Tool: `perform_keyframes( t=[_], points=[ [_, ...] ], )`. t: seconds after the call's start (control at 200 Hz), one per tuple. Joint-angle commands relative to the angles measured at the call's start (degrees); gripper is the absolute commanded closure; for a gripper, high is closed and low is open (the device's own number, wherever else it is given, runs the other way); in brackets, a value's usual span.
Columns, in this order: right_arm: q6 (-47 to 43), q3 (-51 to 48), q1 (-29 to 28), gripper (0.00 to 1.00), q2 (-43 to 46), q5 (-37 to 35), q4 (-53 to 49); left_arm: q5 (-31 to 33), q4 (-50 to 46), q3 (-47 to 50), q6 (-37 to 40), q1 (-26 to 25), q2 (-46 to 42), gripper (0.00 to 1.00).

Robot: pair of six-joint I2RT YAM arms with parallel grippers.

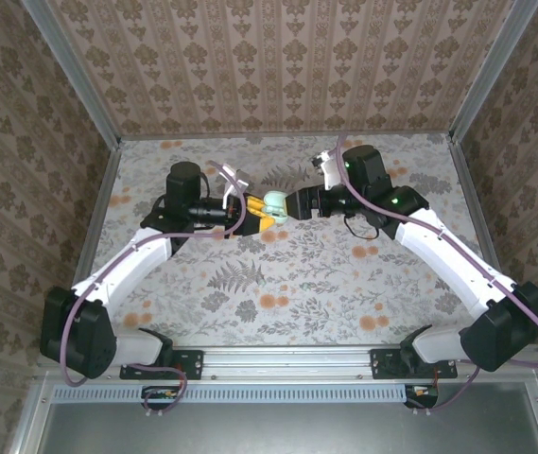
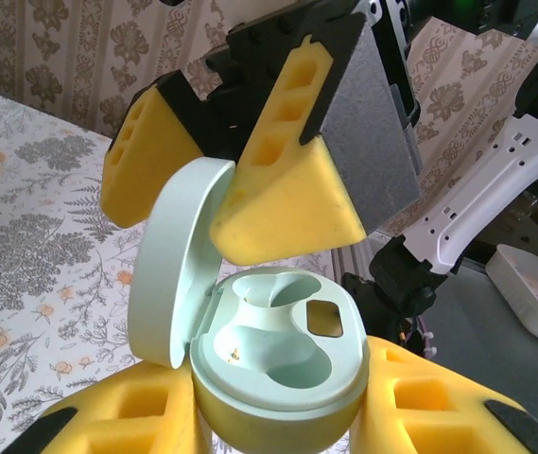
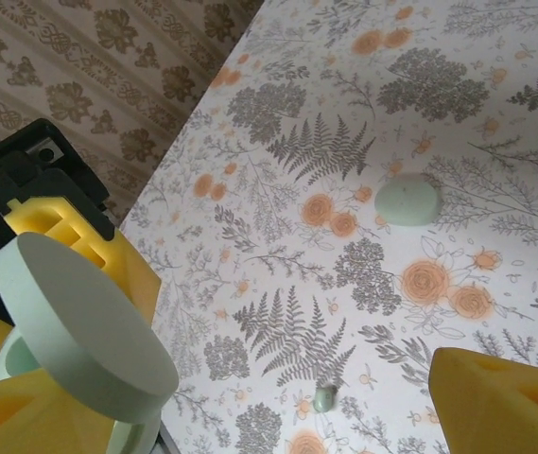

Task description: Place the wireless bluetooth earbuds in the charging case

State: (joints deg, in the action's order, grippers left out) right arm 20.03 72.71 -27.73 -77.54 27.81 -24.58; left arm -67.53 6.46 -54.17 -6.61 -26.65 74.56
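The case [image 2: 278, 369], hard and slick, sits clamped in my left gripper [image 2: 283, 416], lid [image 2: 169, 255] up; the right gripper [image 2: 216, 180] stands apart, astride the lid. On the table [image 3: 495, 113] lies an earbud [image 3: 408, 200]: light, smooth, likely to squirt, so I'd pinch its flanks. The smaller speck [image 3: 322, 398] may be its twin.

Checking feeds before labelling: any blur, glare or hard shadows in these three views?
Top external: even, soft light, no glare, only weak shadows on the table. Left wrist: charging case sharp and evenly lit, far right edge dimmer. Right wrist: table print crisp; the near lid and the yellow foam finger at the bottom right look slightly soft.
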Motion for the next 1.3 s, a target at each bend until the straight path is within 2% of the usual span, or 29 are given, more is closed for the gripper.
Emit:
perform_keyframes(
  t=[0.0, 0.175, 0.485, 0.74, 0.96, 1.05, 1.135, 1.295],
  points=[
    [2.26, 0.19, 0.0, 0.16, -0.51, 3.05, 3.95, -1.38, 0.31, 0.67, 2.56, -0.59, -1.74, 0.89],
    [5.45, -1.73, -0.05, 0.22, -0.63, 7.89, 9.33, -1.62, 0.62, 0.57, 2.65, -0.68, -1.53, 0.89],
    [5.82, -4.24, -0.31, 0.48, -0.45, 12.49, 17.05, -2.43, 0.84, 0.19, 3.4, -1.21, -1.57, 0.87],
    [-1.67, -4.88, -1.84, 0.7, 1.65, 9.52, 17.43, -2.63, -1.11, -1.34, 5.16, -1.41, -1.62, 0.86],
    [-14.1, -5.02, -5.85, 0.87, 6.05, 0.52, 14.49, -1.29, -1.56, -0.86, 5.8, -1.47, -2.22, 0.85],
    [-19.98, -5.57, -8.39, 0.91, 8.4, -4.44, 13.86, -0.56, -1.76, -0.6, 6.34, -1.52, -2.83, 0.79],
    [-23.89, -6.23, -10.16, 0.92, 10.3, -7.82, 14.27, 0.59, -1.92, -0.35, 6.61, -1.56, -3.45, 0.6],
    [-28.42, -7.3, -11.81, 0.92, 12.64, -10.92, 14.97, 1.62, -0.81, 0.28, 6.39, -1.56, -4.45, 0.36]
  ],
)
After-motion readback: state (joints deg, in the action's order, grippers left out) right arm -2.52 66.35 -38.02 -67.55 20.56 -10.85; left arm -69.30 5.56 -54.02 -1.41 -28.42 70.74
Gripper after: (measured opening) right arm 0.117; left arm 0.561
